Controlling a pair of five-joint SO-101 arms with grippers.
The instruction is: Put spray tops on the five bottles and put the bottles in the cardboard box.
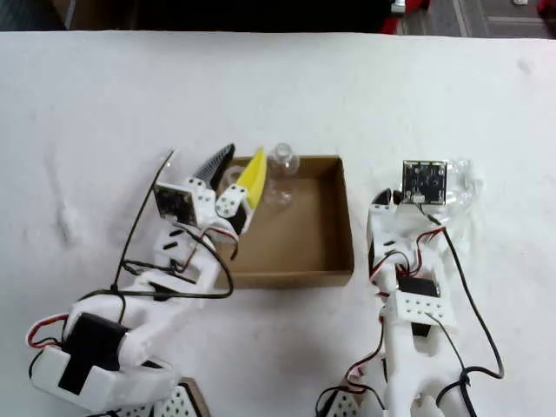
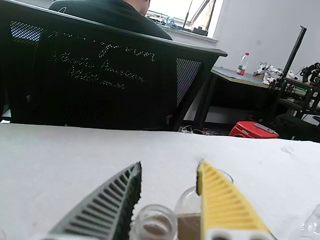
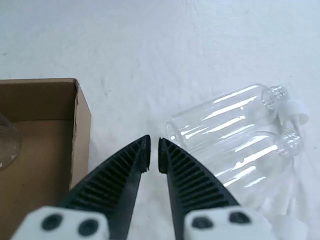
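Left gripper (one black finger, one yellow): jaws spread wide. The uncapped neck of a small clear plastic bottle is seen between them near the root; contact cannot be told. In the high view this gripper is placed at the far left corner of the open brown cardboard box. A second clear bottle is seen upright just past the yellow finger, at the box's far rim, apparently inside.

Right gripper: black jaws brought almost together, a thin slit left at the tips, nothing gripped. Two more clear plastic bottles are laid side by side, touching, on the white table cover just beyond it, outside the box. A white spray top is seen at their necks, judged not screwed on.

Handling, as judged:
- Bottles are taken as empty, very light, thin-walled and smooth.
- Rolling, slipping and denting under a hard squeeze are expected.
- Lying ones are best taken across the body at mid-length.
- Upright ones are best taken below the shoulder, neck left free.
- The spray top is best taken by its collar, not the nozzle
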